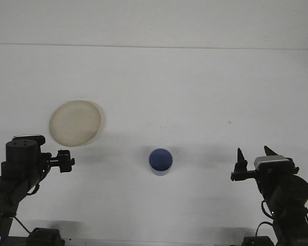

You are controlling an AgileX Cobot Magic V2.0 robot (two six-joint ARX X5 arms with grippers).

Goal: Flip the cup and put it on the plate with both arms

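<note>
A small blue cup (160,161) stands on the white table near the middle front; from above I cannot tell whether its mouth or its base faces up. A round beige plate (75,123) lies flat to the left, further back. My left gripper (64,160) hovers just below the plate's front edge, well left of the cup, with its wrist turned. My right gripper (253,152) is open at the front right, its two dark fingertips pointing up and away, nothing between them, and a wide gap separates it from the cup.
The white table (195,92) runs back to a pale wall. A small dark speck (229,122) marks the surface at the right. Both arm bases sit at the bottom corners.
</note>
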